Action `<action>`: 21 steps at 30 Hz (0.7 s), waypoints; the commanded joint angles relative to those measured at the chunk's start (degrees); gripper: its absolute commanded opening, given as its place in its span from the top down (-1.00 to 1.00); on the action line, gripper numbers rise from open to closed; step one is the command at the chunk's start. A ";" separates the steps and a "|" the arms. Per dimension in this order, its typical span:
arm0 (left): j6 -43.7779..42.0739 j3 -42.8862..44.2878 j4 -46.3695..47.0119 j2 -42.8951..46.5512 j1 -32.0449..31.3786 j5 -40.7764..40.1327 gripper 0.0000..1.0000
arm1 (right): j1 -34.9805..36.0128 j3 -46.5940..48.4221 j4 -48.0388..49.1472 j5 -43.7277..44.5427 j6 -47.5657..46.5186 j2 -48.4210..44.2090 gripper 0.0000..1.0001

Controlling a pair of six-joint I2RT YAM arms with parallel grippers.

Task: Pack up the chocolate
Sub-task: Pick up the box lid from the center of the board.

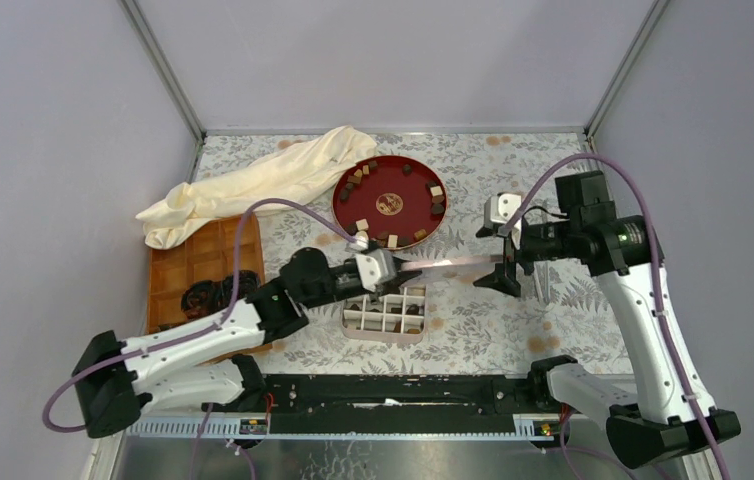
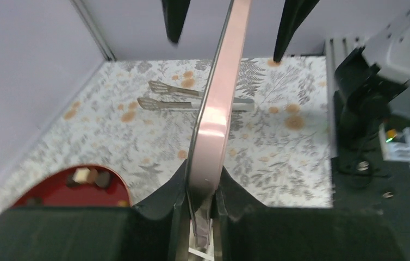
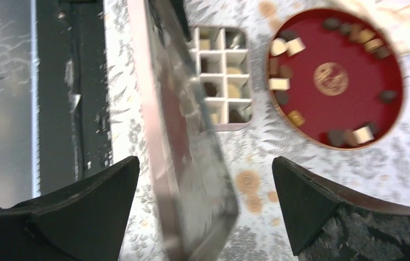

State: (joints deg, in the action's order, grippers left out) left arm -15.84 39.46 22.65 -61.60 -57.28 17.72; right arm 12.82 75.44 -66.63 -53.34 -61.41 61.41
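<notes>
1 lid point(image 1: 453, 262) in left gripper point(image 1: 394, 274); right gripper point(image 1: 504, 258) splayed.

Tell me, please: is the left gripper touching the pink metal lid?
Touching. In the left wrist view, the left gripper clamps both faces of the pink metal lid, which stands on edge, with no gap on either side.

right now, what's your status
Left end effector shut on lid. Right end effector open around lid's far end. Chocolate partly in box, rest on plate.
</notes>
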 commanded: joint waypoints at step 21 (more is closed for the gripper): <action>71.30 -14.24 14.59 7.58 34.89 31.59 1.00 | -8.94 -24.18 32.61 -23.85 22.36 -6.91 -0.99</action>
State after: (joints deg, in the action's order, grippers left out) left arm 44.47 26.52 22.24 -50.33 -26.57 34.52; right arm 5.58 57.01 -48.21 -69.60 -50.87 54.98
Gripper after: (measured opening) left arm 0.201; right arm 0.993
